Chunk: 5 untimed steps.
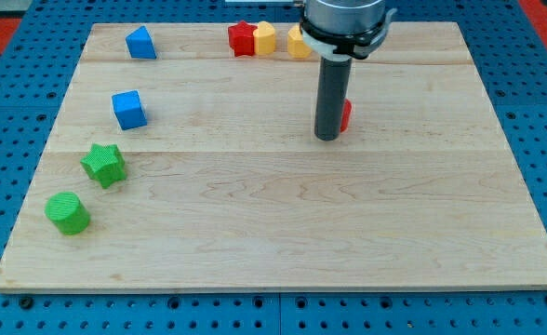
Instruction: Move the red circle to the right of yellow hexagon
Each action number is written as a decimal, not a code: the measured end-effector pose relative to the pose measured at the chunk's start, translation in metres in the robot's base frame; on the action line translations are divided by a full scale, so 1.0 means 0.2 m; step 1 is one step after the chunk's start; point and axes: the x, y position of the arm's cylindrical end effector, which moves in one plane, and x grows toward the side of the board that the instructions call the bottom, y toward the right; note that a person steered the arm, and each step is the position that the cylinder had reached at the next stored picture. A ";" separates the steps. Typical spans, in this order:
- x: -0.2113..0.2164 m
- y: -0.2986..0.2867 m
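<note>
Rod tip (326,139) set touching red circle (346,115) at its 8 o'clock, nothing held, yellow hexagon (265,38) at 10 o'clock

- Probably a robotics lab or test bench, though little beyond the bench shows.
- A pale wooden tabletop (283,223) lies on a blue perforated base (543,112) with regular holes.
- A grey robot arm (343,19) hangs over it.
</note>
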 end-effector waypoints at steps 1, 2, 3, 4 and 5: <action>-0.04 0.01; -0.08 0.04; -0.19 0.05; -0.31 0.07; -0.32 0.22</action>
